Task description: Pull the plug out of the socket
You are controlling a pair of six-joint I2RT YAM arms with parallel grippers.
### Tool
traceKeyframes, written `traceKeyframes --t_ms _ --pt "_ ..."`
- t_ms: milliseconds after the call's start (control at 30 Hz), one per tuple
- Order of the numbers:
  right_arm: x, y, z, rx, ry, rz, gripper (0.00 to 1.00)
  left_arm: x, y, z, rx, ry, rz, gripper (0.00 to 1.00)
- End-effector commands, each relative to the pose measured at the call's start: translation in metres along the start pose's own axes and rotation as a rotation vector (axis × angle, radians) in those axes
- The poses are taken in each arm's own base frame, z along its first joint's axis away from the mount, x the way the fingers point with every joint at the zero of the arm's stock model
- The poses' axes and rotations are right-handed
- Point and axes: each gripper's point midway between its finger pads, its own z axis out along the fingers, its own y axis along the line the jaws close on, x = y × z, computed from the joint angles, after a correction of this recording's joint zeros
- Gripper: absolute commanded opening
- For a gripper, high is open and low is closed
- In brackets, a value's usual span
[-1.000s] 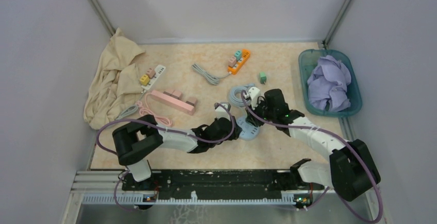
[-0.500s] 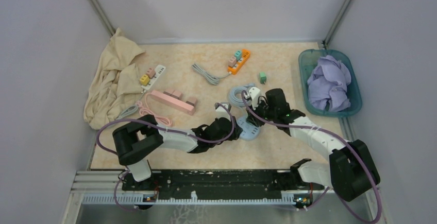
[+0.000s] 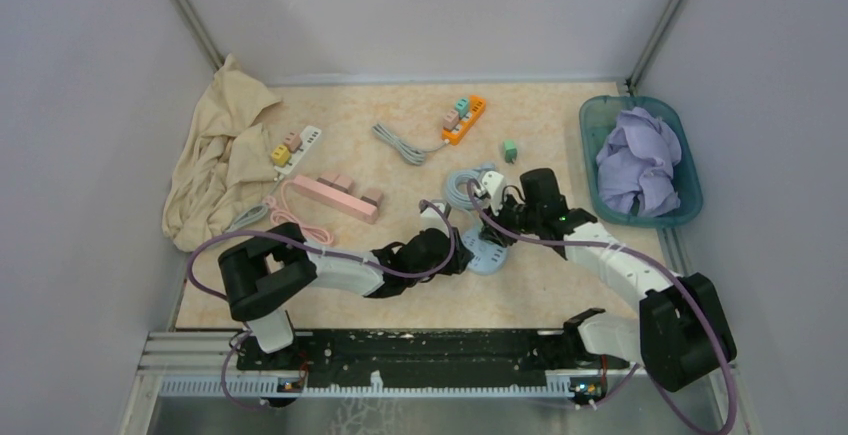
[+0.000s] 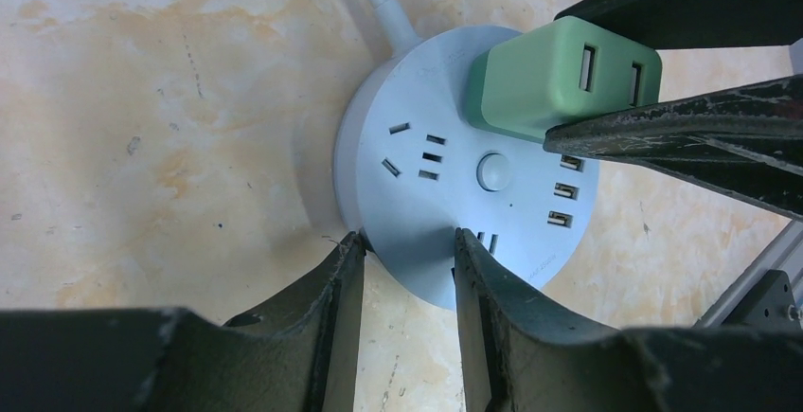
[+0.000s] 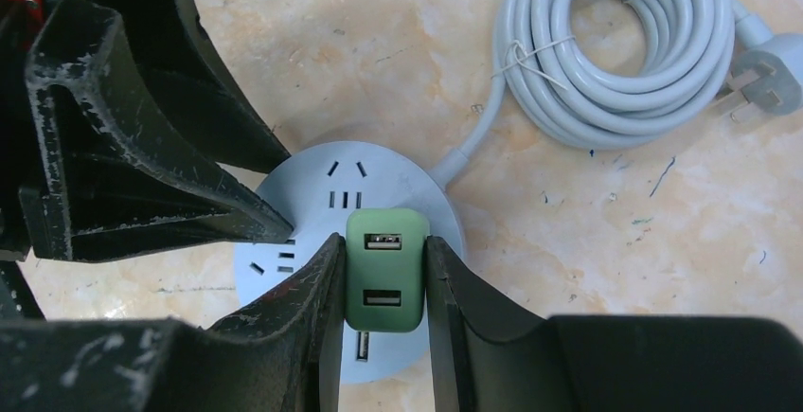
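Squarely, right gripper (image 5: 381, 246) clamps the green plug (image 5: 383, 289); left gripper (image 4: 405, 241), part-open, presses the socket (image 4: 445, 218).

Mint-green plug (image 5: 383, 270) in a pale blue socket (image 4: 417, 232), its coiled cable (image 5: 615, 43) white, on a beige marble-patterned table (image 3: 560, 285). At the right edge, lavender cloth (image 3: 640, 160) in a teal basket (image 3: 605, 110).

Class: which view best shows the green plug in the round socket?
Right wrist: the green plug is central, clamped by the right gripper, both ports visible. Left wrist shows it angled, partly behind that gripper. In top external, arms hide it.
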Motion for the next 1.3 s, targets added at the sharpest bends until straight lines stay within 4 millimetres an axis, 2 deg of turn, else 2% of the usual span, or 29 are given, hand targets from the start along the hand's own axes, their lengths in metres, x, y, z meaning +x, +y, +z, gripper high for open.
traceKeyframes --t_ms 0,67,233,333,500,567,700,767,833,900,1000,1167,1267 --pt "-0.053 0.075 -0.017 -0.412 -0.205 -0.044 0.0 0.06 0.04 -0.007 -0.085 0.205 0.103 0.43" --pt "-0.054 0.069 -0.015 -0.371 -0.203 -0.038 0.0 0.06 0.04 -0.007 -0.085 0.206 0.103 0.43" --pt "-0.059 0.027 -0.009 -0.123 -0.191 0.015 0.0 0.061 0.041 -0.006 -0.086 0.209 0.104 0.42" --pt "-0.061 0.009 -0.011 -0.014 -0.192 0.032 0.0 0.062 0.041 -0.006 -0.087 0.212 0.103 0.42" --pt "-0.058 -0.009 -0.015 0.08 -0.178 0.037 0.0 0.064 0.044 -0.006 -0.093 0.218 0.102 0.43" --pt "-0.059 0.004 -0.015 0.009 -0.182 0.02 0.0 0.065 0.043 -0.006 -0.092 0.221 0.103 0.42" --pt "-0.066 0.058 -0.022 -0.281 -0.239 -0.018 0.0 0.066 0.044 -0.005 -0.092 0.222 0.101 0.42" --pt "-0.068 0.075 -0.026 -0.36 -0.256 -0.049 0.0 0.067 0.043 -0.004 -0.089 0.224 0.099 0.43" --pt "-0.068 0.087 -0.027 -0.414 -0.258 -0.071 0.0 0.068 0.042 -0.003 -0.087 0.228 0.1 0.42" --pt "-0.069 0.088 -0.026 -0.415 -0.254 -0.078 0.0 0.068 0.042 -0.002 -0.085 0.228 0.101 0.42" --pt "-0.071 0.064 -0.02 -0.275 -0.231 -0.056 0.0 0.068 0.042 -0.002 -0.087 0.229 0.099 0.43" --pt "-0.062 0.0 -0.013 0.059 -0.181 0.028 0.0 0.07 0.043 -0.002 -0.091 0.235 0.103 0.43" --pt "-0.058 -0.015 -0.014 0.135 -0.169 0.042 0.0 0.071 0.043 -0.001 -0.09 0.239 0.104 0.43"
